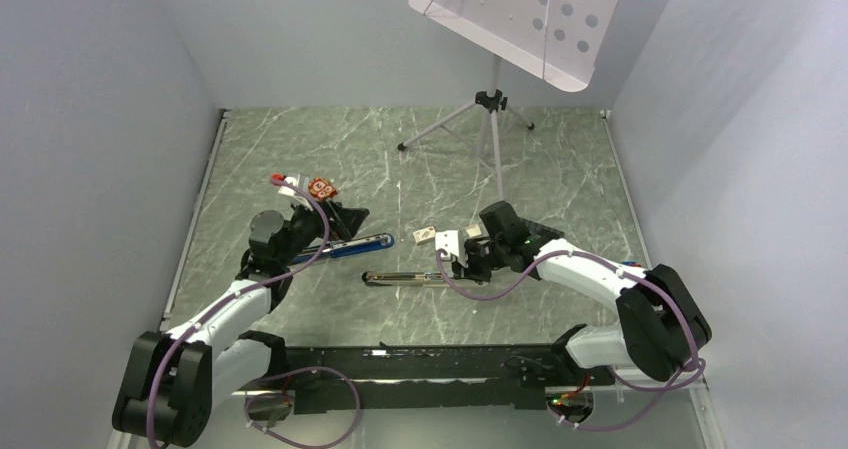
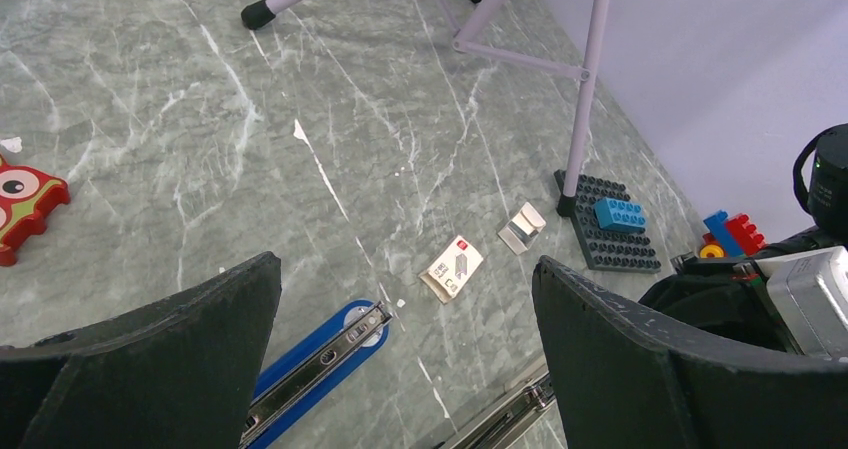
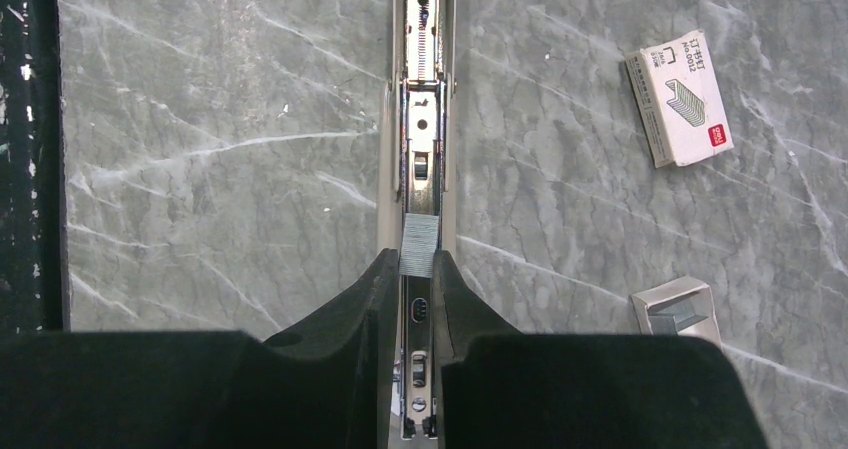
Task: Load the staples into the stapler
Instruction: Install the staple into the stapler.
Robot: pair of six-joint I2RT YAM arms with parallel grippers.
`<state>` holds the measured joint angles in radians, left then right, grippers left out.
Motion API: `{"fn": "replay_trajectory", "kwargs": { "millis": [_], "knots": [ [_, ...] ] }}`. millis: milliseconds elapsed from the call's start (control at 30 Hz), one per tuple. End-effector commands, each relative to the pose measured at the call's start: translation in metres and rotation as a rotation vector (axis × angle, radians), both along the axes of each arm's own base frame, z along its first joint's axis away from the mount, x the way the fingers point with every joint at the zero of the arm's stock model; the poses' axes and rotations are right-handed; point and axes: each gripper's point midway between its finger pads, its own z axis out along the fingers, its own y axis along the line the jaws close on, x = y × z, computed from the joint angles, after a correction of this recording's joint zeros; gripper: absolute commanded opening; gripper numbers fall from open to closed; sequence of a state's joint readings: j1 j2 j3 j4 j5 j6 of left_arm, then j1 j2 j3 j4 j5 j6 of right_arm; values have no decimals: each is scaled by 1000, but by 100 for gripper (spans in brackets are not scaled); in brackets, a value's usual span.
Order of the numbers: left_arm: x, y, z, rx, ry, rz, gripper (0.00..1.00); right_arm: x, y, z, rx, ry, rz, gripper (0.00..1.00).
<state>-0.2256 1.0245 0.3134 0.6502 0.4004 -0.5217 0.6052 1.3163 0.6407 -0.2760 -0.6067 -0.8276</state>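
Pinching staples (image 3: pixel 419 246), right gripper (image 3: pixel 418 269) sits over open stapler (image 3: pixel 423 119) channel; left gripper (image 2: pixel 405 269) spread wide, left of stapler.

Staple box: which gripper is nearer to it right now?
Right. The right gripper, shut on the staples over the open stapler, has the staple box close beside it. The left gripper hangs open above the blue stapler, farther off.

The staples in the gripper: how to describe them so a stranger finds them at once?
On the marble table, find the right gripper over the open silver stapler. Between its fingertips sits a small grey ribbed block: the staples. Unlike the white box and the tray nearby, it is gripped, directly above the stapler's channel.
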Motion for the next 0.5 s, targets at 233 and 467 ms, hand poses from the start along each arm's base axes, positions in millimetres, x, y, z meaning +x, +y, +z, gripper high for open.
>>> {"fn": "replay_trajectory", "kwargs": {
  "millis": [233, 467],
  "knots": [
    [-3, -3, 12, -32, -40, -21, 100, 7, 7, 16, 38, -36, 17, 10],
    [-4, -3, 13, -33, -41, -18, 99, 5, 8, 13, 23, -23, 46, 11]
  ]
}}
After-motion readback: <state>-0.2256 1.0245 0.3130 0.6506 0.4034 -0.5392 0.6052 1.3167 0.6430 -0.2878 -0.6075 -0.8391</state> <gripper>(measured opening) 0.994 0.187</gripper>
